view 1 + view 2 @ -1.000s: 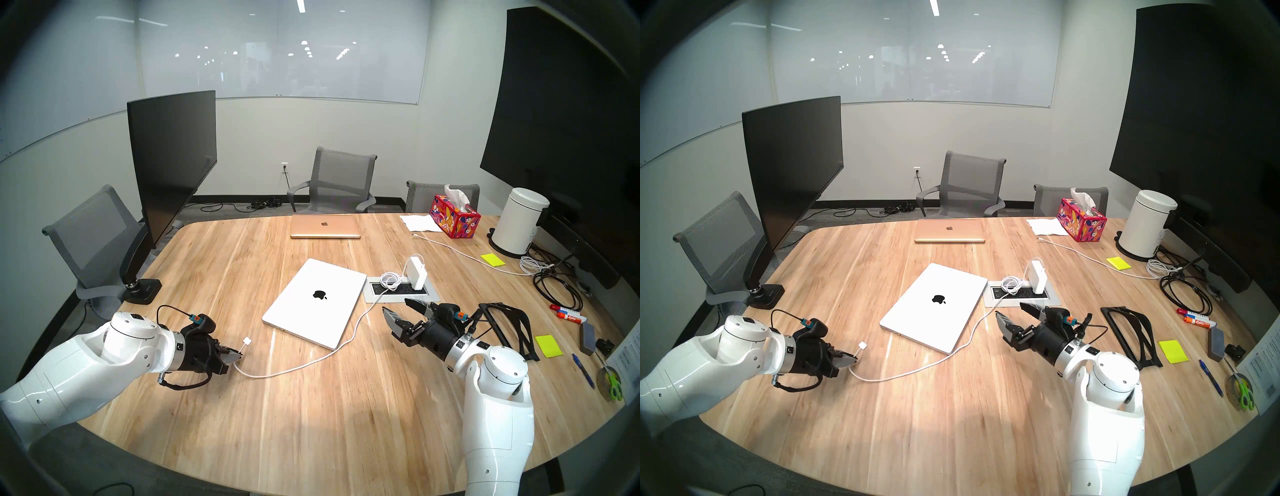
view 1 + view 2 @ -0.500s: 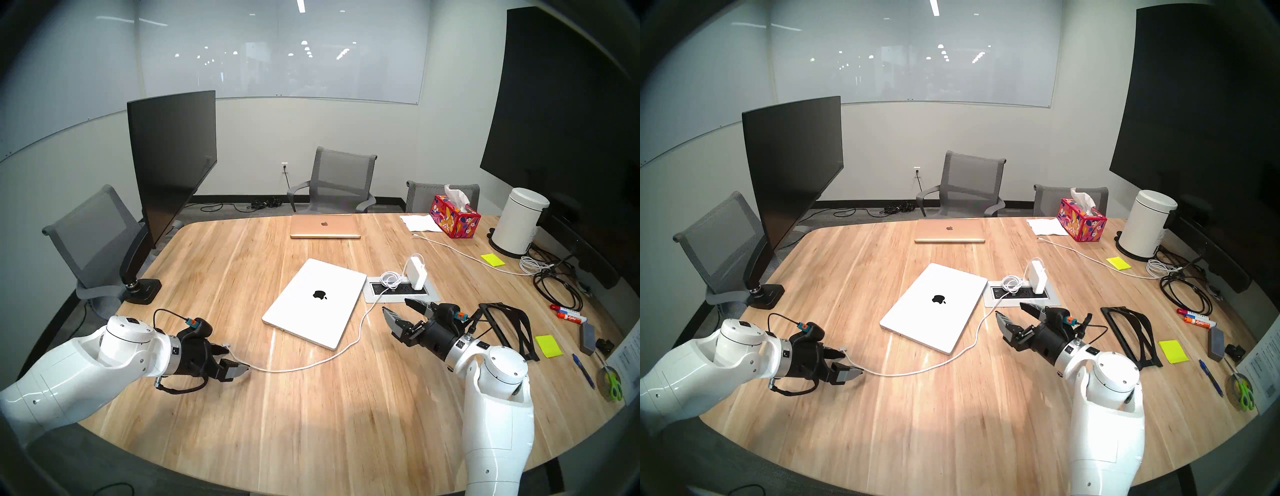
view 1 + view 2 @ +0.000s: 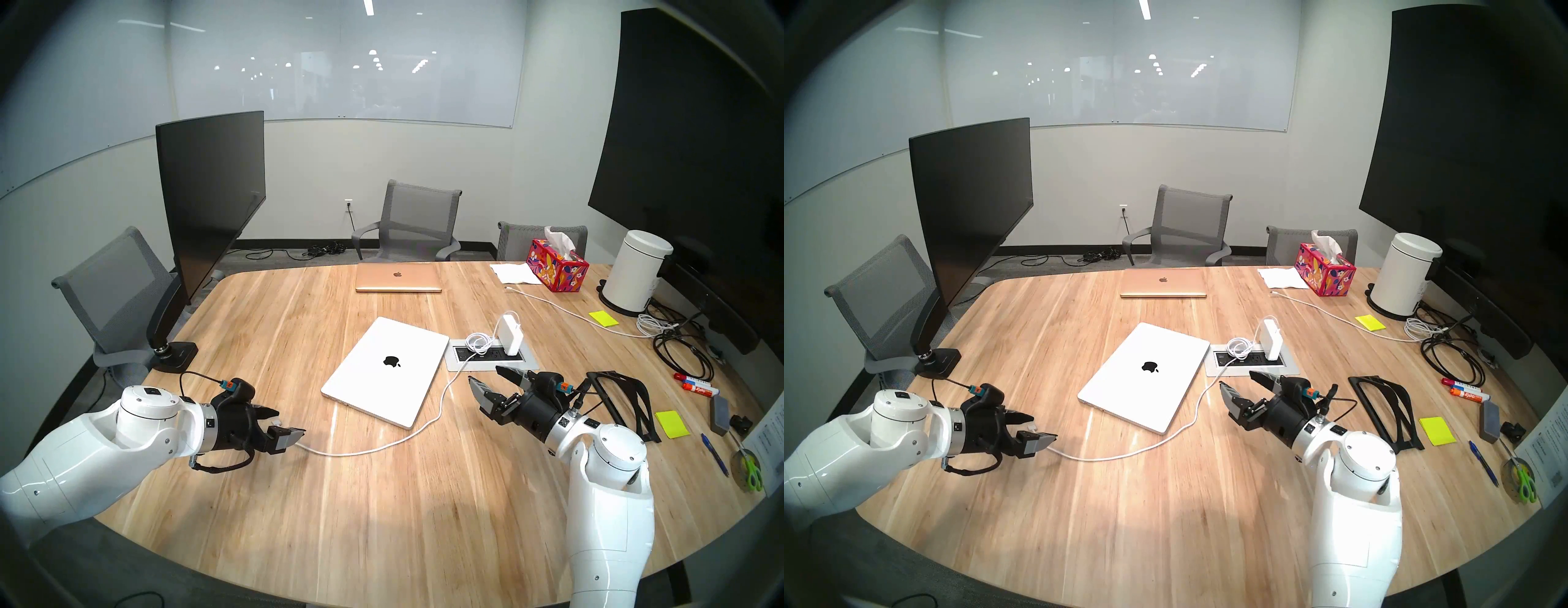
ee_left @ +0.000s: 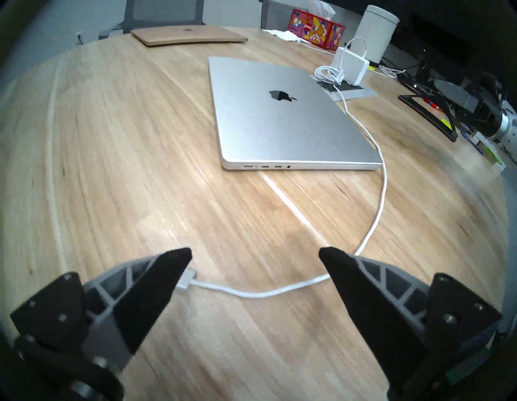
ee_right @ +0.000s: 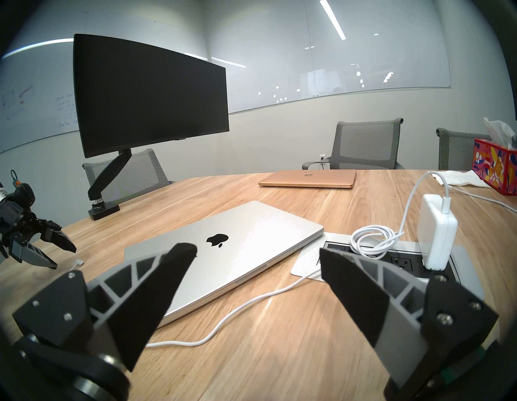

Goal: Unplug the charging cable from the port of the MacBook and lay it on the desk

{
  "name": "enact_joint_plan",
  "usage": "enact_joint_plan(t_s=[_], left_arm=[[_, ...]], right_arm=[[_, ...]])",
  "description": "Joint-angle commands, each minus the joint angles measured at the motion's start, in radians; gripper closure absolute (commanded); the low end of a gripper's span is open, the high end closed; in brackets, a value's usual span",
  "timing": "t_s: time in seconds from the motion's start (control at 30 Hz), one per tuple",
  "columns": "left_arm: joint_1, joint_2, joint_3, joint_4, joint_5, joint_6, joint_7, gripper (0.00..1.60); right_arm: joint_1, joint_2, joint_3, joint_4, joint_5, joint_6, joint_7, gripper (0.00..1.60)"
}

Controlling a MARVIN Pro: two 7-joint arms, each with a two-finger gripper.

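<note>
The silver MacBook (image 3: 386, 369) lies closed on the wood desk (image 3: 382, 509), and its side ports (image 4: 265, 167) are empty. The white charging cable (image 3: 360, 452) lies on the desk. It runs from the power brick (image 3: 511, 335) round the laptop's near corner to its plug (image 4: 187, 278). My left gripper (image 3: 289, 422) is open and holds nothing. The plug lies flat between its fingers, close to one fingertip (image 4: 179, 257). My right gripper (image 3: 484, 373) is open and empty, hovering just right of the MacBook near the outlet box (image 3: 526, 363).
A gold laptop (image 3: 398, 277) lies at the far edge and a monitor on an arm (image 3: 208, 199) stands at the far left. At the right are a tissue box (image 3: 556, 265), a white canister (image 3: 634, 271), another white cord (image 3: 572, 312), black cable coils (image 3: 679, 356), a black stand (image 3: 623, 399) and markers (image 3: 695, 384).
My left gripper was shut on the cable with the plug raised. It has opened, the plug has dropped onto the desk, and the hand has drawn back a little. The right arm has not moved.
</note>
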Motion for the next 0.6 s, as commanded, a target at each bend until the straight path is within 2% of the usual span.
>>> enact_joint_plan(t_s=[0.0,0.07,0.13,0.23,0.27,0.37,0.4,0.43,0.5,0.57], left_arm=[[0.025,-0.017,-0.05,-0.013,0.016,-0.115,-0.015,0.0],[0.018,-0.027,-0.042,0.0,0.02,-0.163,-0.012,0.0],[0.011,-0.061,-0.057,0.012,0.051,-0.173,-0.023,0.0],[-0.005,-0.088,-0.043,0.037,0.09,-0.246,-0.028,0.0],[-0.008,-0.114,-0.056,0.045,0.106,-0.235,-0.038,0.0],[-0.023,-0.145,-0.046,0.074,0.141,-0.29,-0.044,0.0],[-0.026,-0.149,-0.035,0.09,0.146,-0.348,-0.049,0.0],[-0.026,-0.149,-0.035,0.09,0.146,-0.348,-0.049,0.0],[-0.032,-0.187,-0.052,0.108,0.177,-0.349,-0.066,0.0],[-0.036,-0.205,-0.056,0.122,0.194,-0.381,-0.073,0.0]], right_arm=[[0.006,0.001,0.0,-0.016,0.007,-0.001,0.001,0.0],[0.006,0.001,0.0,-0.016,0.007,-0.001,0.001,0.0],[0.006,0.001,0.0,-0.016,0.007,-0.001,0.001,0.0],[0.006,0.001,0.0,-0.015,0.007,-0.001,0.001,0.0],[0.006,0.001,0.0,-0.015,0.007,-0.001,0.001,0.0],[0.006,0.001,0.0,-0.015,0.007,-0.001,0.001,0.0],[0.006,0.001,0.0,-0.015,0.007,-0.001,0.001,0.0],[0.006,0.001,0.0,-0.015,0.007,-0.001,0.001,0.0],[0.006,0.001,0.0,-0.015,0.007,-0.001,0.001,0.0],[0.006,0.001,0.0,-0.015,0.006,-0.001,0.001,0.0]])
